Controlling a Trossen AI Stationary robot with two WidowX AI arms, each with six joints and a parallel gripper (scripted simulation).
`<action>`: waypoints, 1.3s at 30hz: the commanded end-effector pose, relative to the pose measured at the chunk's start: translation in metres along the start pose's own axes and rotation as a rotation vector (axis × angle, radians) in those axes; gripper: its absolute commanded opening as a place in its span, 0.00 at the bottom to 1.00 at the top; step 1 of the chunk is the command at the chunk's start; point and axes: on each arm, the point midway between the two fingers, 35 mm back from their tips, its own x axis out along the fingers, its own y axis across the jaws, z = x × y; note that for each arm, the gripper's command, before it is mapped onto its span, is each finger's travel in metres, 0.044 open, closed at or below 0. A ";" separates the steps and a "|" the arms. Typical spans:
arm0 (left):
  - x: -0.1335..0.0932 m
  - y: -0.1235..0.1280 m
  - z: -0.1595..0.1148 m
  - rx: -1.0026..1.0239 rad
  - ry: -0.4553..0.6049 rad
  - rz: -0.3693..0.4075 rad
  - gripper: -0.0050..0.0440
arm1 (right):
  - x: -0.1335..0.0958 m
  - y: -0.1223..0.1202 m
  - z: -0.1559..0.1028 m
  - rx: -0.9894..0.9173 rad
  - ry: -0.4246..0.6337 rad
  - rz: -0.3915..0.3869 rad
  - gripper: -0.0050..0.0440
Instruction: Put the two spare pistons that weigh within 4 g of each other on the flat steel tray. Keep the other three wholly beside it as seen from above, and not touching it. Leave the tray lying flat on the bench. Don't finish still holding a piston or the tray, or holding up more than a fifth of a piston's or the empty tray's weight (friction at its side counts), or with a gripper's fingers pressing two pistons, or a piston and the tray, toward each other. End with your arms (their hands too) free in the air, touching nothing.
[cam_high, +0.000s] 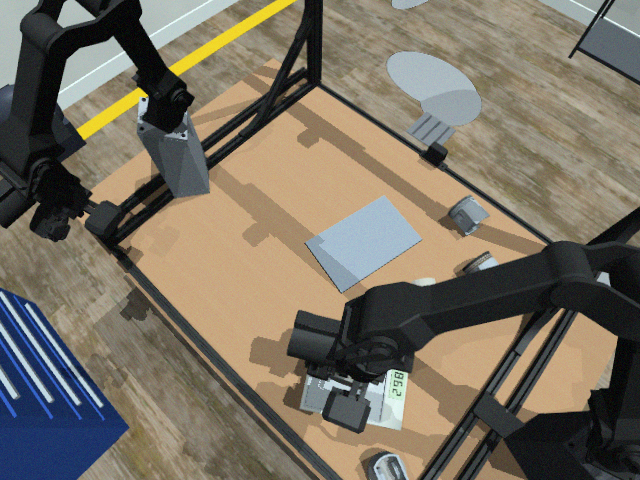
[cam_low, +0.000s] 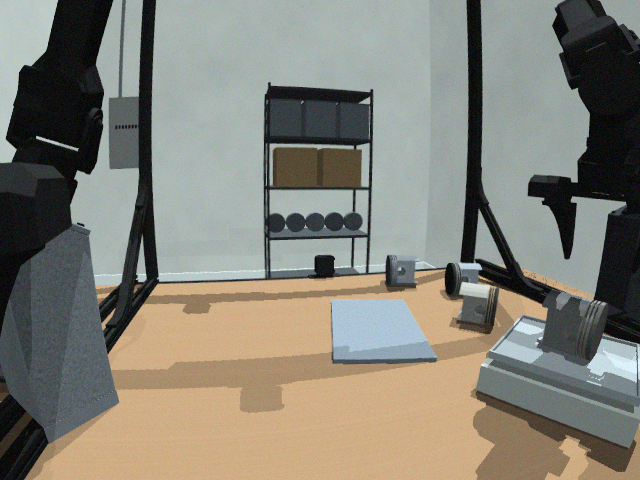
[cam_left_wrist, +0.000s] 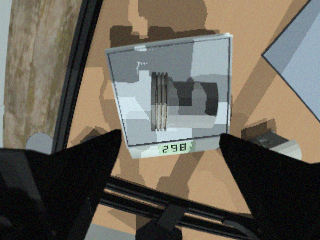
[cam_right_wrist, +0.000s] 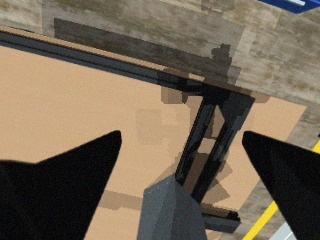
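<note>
Silvery, ring-grooved metal piston lies on the pale, boxy scale, under the wide-open, downward-pointing left gripper. Flat blue-grey steel tray sits left of it; the right gripper gapes too.

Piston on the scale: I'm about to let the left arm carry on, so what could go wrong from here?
The piston lies on its side, so it could roll or slip if one finger of the open left gripper touches first. A clumsy descent might also knock the scale. Later, this piston could land partly over the edge of the bare tray.
</note>
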 end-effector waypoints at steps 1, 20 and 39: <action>-0.001 -0.002 -0.019 0.014 -0.002 0.003 0.87 | 0.000 0.000 0.000 0.000 0.001 0.001 1.00; -0.001 -0.012 -0.104 0.014 -0.002 0.003 0.87 | 0.000 0.000 0.000 0.000 0.001 0.001 1.00; 0.043 -0.044 -0.117 -0.147 -0.337 0.030 0.87 | 0.000 0.000 0.000 0.000 0.001 0.001 1.00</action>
